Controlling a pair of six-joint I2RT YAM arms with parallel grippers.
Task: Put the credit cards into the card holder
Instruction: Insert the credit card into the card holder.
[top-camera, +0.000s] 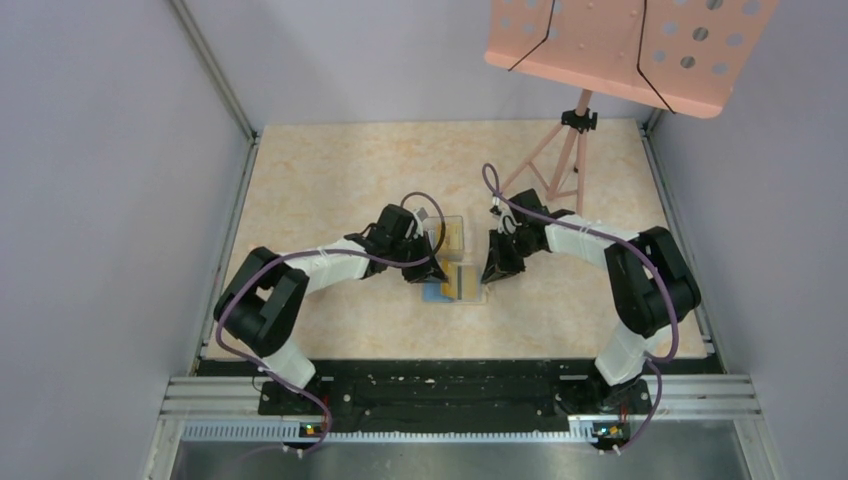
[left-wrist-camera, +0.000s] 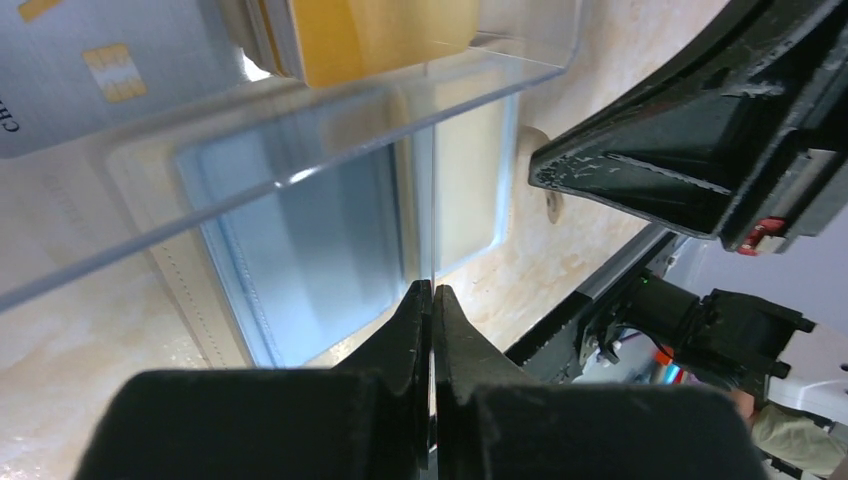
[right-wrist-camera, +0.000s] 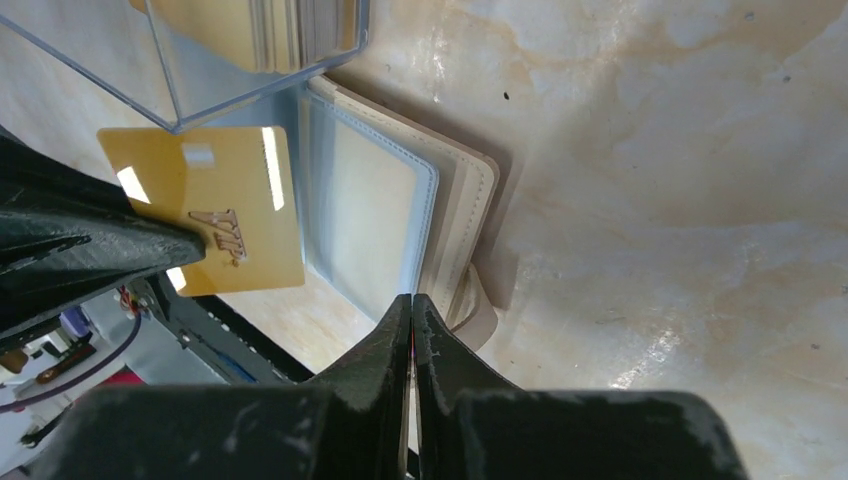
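The card holder (top-camera: 438, 294) lies open on the table, light blue inside, tan rim (right-wrist-camera: 455, 200). It also shows in the left wrist view (left-wrist-camera: 300, 260). My left gripper (left-wrist-camera: 432, 292) is shut on a yellow credit card (right-wrist-camera: 210, 215) marked VIP, held upright just above the holder's left half; it is edge-on in its own view. My right gripper (right-wrist-camera: 412, 300) is shut, its tips at the holder's near right edge; I cannot tell if it pinches anything. More yellow cards (left-wrist-camera: 370, 35) and a white chip card (left-wrist-camera: 100, 70) stand in the clear box (top-camera: 452, 235).
The clear plastic box (right-wrist-camera: 200, 60) stands right behind the holder, its wall (left-wrist-camera: 300, 150) close over it. A pink music stand (top-camera: 620, 45) on a tripod (top-camera: 565, 160) stands at the back right. Grey walls enclose the table on three sides.
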